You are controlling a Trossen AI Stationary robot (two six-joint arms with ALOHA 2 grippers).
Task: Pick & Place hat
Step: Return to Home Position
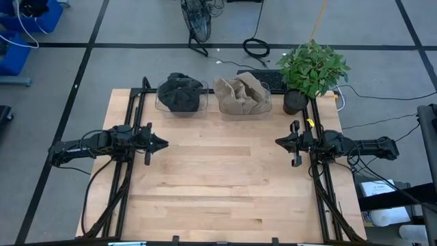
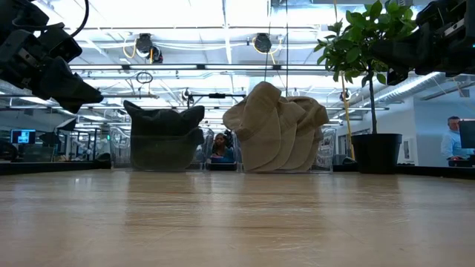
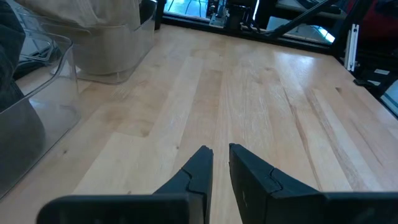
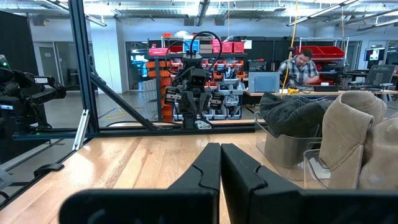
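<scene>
Dark grey hats [image 1: 181, 91] sit piled in a clear bin at the table's far edge, left of centre. Tan hats [image 1: 241, 94] fill a second clear bin beside it, spilling over its rim. In the low view the dark pile [image 2: 165, 135] and the tan pile [image 2: 276, 126] stand side by side. My left gripper [image 1: 162, 143] hovers over the table's left side, slightly open, holding nothing; its own view shows the fingers [image 3: 221, 155] nearly together. My right gripper [image 1: 278, 141] hovers over the right side, shut and empty [image 4: 221, 152].
A potted plant [image 1: 311, 72] stands at the table's far right corner, close to the tan bin. Black arm frames run along the left edge [image 1: 130, 123] and right edge [image 1: 321, 178]. Bare wood [image 1: 218, 178] spreads between the arms. A person [image 4: 303, 65] sits beyond the table.
</scene>
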